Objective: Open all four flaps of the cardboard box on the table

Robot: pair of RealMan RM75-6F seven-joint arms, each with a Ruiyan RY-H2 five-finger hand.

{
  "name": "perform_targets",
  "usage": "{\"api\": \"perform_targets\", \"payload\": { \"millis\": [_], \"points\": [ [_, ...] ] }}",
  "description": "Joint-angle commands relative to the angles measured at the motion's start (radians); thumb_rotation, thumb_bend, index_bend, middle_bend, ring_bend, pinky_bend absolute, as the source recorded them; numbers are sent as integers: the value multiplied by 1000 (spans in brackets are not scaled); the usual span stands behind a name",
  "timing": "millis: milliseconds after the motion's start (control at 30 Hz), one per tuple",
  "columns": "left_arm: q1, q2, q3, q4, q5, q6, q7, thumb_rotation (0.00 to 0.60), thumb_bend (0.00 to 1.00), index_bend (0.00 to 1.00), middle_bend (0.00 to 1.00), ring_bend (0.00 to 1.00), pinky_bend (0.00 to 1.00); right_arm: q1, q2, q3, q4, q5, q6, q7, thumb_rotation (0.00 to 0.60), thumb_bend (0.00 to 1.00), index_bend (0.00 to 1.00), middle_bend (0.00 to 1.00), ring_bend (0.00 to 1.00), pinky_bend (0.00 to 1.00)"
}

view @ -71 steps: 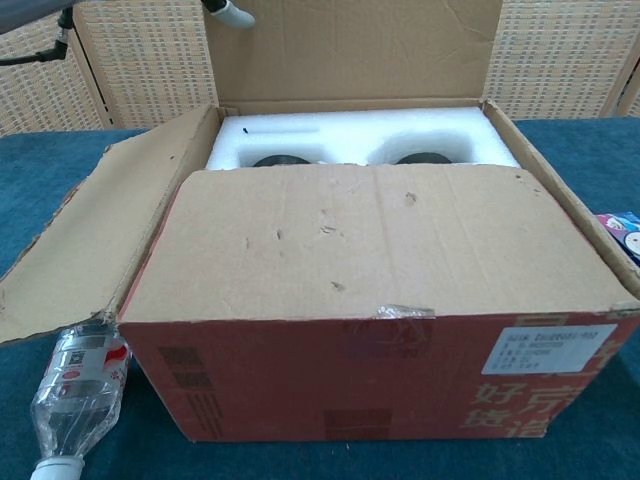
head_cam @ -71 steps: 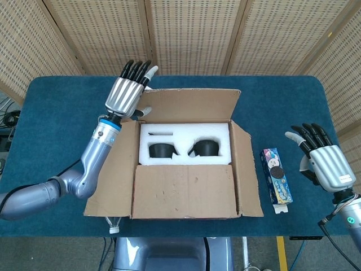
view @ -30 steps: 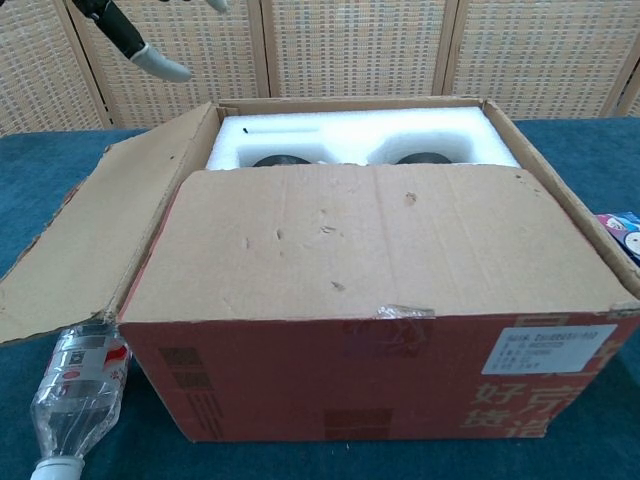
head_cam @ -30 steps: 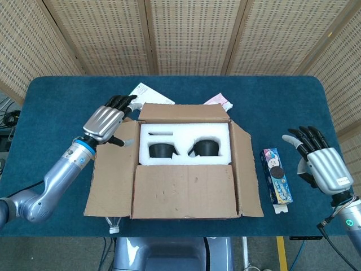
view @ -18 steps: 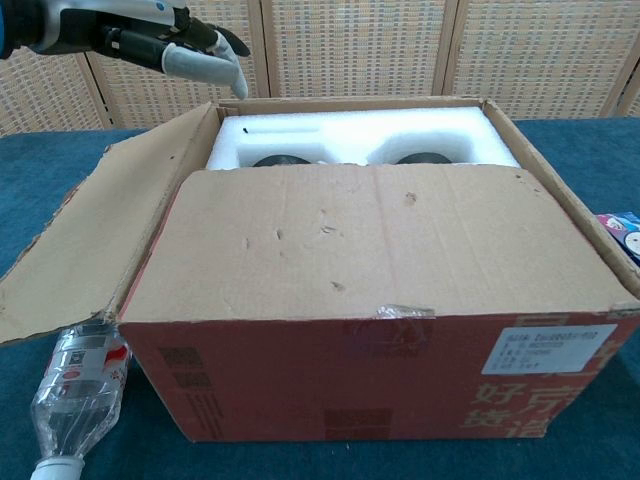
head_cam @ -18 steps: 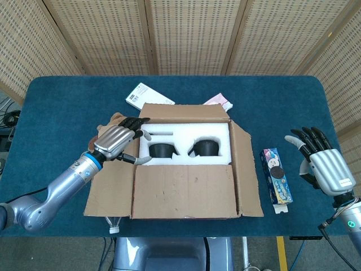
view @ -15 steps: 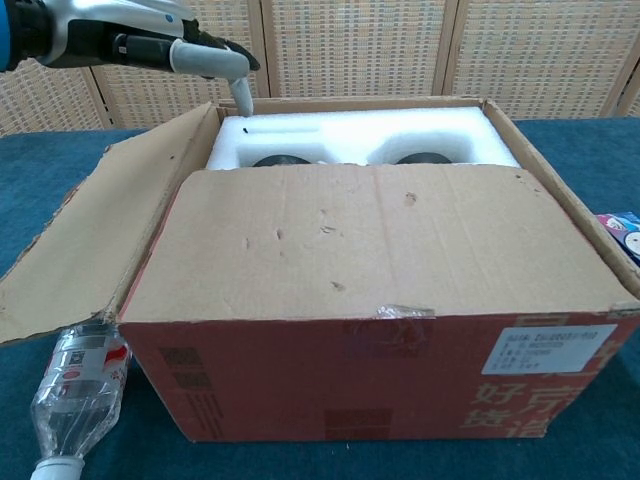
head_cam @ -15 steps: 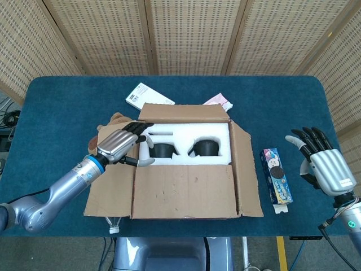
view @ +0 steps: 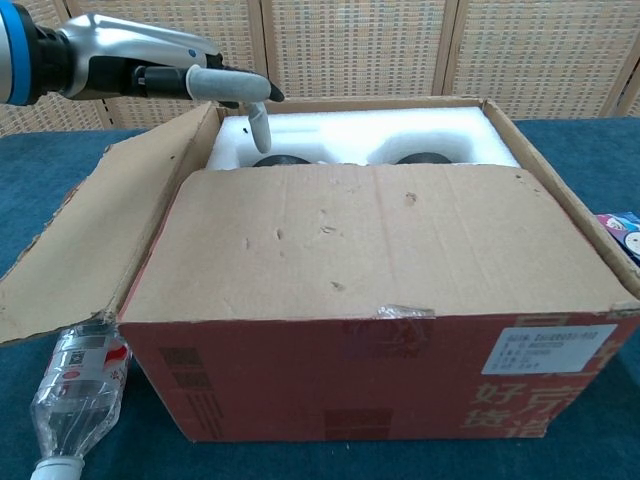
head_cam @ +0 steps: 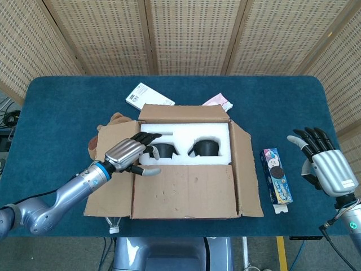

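Observation:
The cardboard box (head_cam: 186,164) stands mid-table, with red printed walls (view: 380,375). Its front flap (head_cam: 183,191) lies flat over the front half of the opening. The left flap (head_cam: 113,180) is spread outward, the right flap (head_cam: 243,169) leans out, and the back flap (head_cam: 183,112) is folded away behind. A white foam insert (head_cam: 186,135) with two dark items shows inside. My left hand (head_cam: 132,152) hovers over the box's left rim with fingers stretched toward the foam, thumb (view: 262,130) pointing right, holding nothing. My right hand (head_cam: 327,166) hangs with spread fingers right of the box.
A cookie packet (head_cam: 276,176) lies between the box and my right hand. A white carton (head_cam: 149,96) and a pink packet (head_cam: 219,101) lie behind the box. A brown object (head_cam: 107,124) sits at the left. A plastic bottle (view: 75,390) lies under the left flap.
The back flap went from upright to folded down behind the box. My left hand left it and swept forward over the left flap to the box's left rim. My right hand barely moved.

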Motion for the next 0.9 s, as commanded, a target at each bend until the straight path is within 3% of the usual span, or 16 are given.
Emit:
{"api": "perform_targets", "payload": {
  "millis": [33, 600, 900],
  "points": [
    [-7, -7, 9, 0, 1, 3, 14, 62, 152, 373, 4, 0, 0, -1, 0, 0, 0, 1, 0, 1, 600, 1000, 155, 118, 0, 44],
    [-52, -83, 66, -2, -22, 69, 164, 48, 130, 374, 4, 0, 0, -17, 3, -1, 11, 0, 22, 21, 600, 1000, 154, 120, 0, 44],
    [-56, -55, 35, -45, -74, 44, 76, 49, 133, 373, 5, 0, 0, -24, 0, -1, 25, 3, 29, 34, 600, 1000, 155, 120, 0, 44]
  ]
}}
